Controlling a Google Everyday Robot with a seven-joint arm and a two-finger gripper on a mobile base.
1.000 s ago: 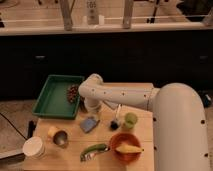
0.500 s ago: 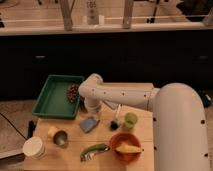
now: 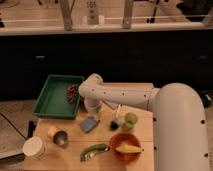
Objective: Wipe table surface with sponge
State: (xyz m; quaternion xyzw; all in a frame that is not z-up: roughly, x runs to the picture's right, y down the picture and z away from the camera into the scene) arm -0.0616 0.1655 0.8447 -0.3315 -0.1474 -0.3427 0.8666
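On tan table surface (image 3: 142, 159), sponge (image 3: 90, 123) lies just below end effector (image 3: 92, 107); its grip state unclear.

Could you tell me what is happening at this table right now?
The robot's arm reaches over the wooden table surface, its gripper pointing down just above the blue-grey sponge, beside the green tray. The sponge lies flat near a brush and a green cup.

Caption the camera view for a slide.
Robot gripper poised above blue-grey sponge on cluttered wooden table surface, beside green tray.
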